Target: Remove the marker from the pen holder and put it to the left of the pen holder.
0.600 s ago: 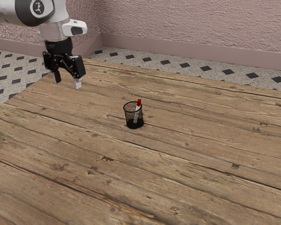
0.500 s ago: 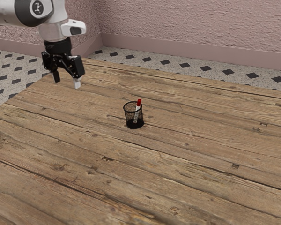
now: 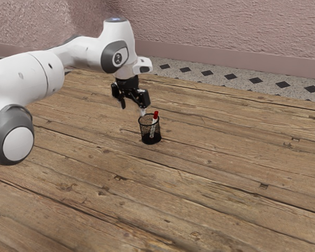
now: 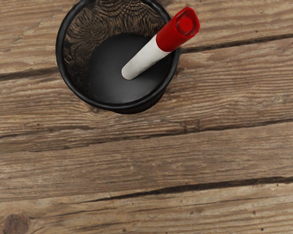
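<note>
Over there the marker (image 3: 154, 122) leans in its pen holder (image 3: 151, 140), to the exterior view's lower right of the claw (image 3: 133, 108), which gapes wide, empty

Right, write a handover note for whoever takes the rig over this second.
Gripper: open, nothing between its fingers, raised above the wooden table near the mesh pen holder.
Marker: inside the pen holder, red cap up, leaning on the rim. The pen holder stands upright.
Done: the gripper is near the pen holder; the marker is not yet gripped.
Left: grip the marker, lift it out, set it down left of the pen holder, let go.
</note>
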Robot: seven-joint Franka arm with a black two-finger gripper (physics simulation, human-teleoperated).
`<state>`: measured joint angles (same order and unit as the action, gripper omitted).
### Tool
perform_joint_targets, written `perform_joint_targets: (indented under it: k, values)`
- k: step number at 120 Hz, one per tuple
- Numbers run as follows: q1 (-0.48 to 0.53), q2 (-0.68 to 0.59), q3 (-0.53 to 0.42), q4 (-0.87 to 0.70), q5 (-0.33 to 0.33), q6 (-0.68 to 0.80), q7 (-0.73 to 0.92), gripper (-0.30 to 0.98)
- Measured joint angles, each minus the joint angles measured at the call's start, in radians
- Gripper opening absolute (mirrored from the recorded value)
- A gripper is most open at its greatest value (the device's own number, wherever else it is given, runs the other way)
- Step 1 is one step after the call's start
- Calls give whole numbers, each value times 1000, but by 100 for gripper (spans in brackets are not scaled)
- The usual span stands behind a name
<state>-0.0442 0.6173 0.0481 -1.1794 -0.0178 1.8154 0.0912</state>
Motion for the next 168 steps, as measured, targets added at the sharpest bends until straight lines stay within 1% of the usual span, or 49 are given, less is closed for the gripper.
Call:
perform_joint_targets:
  k: [15,51,81,115,168]
  values:
    - [-23,42,5,23,-1,83,0,69]
    - [-41,125,3,30,-3,261,-4,69]
    - [-42,203,-1,89,-2,386,17,69]
    - [-39,237,-2,95,-3,450,51,69]
    - [-37,232,1,70,-4,472,85,67]
